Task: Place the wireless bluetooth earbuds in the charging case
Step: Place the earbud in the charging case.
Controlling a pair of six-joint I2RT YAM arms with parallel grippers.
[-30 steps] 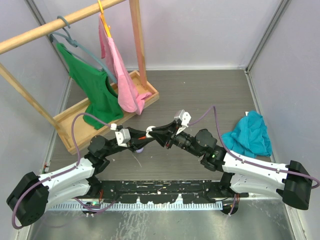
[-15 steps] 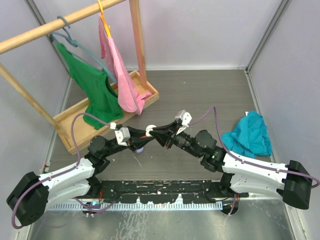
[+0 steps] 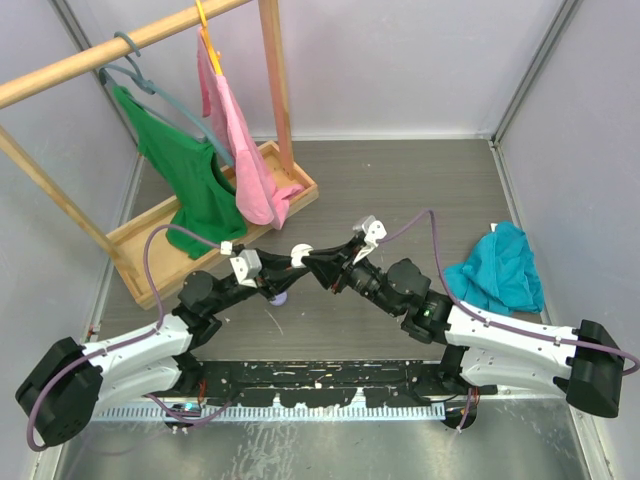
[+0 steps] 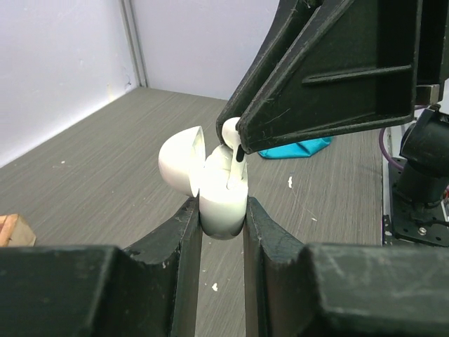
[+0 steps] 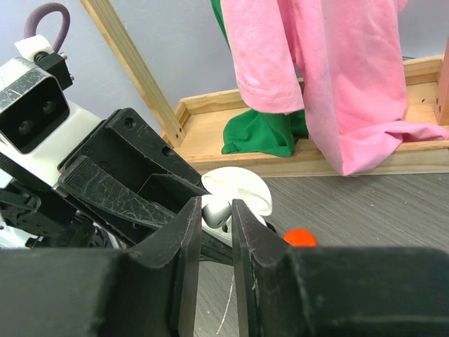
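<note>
Grey wood-grain surface (image 4: 84, 175) underneath, and the left fingers (image 4: 184, 239) were clamped on the white charging case (image 4: 223, 203), lid flipped open. The right fingers (image 5: 188, 232), set narrow, pinched a white earbud (image 5: 216, 210), stem down in the case's mouth. Further out, a teal cloth (image 3: 495, 268) lay to the right, and a wooden rack (image 3: 270, 165) with a pink garment (image 3: 235, 130) stood behind.

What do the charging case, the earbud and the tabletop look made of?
The charging case: glossy white plastic, likely; soft highlights on its rounded shell. The earbud: same smooth white plastic, it seems. The tabletop: matte grey with fine streaked grain, perhaps laminate or vinyl.
</note>
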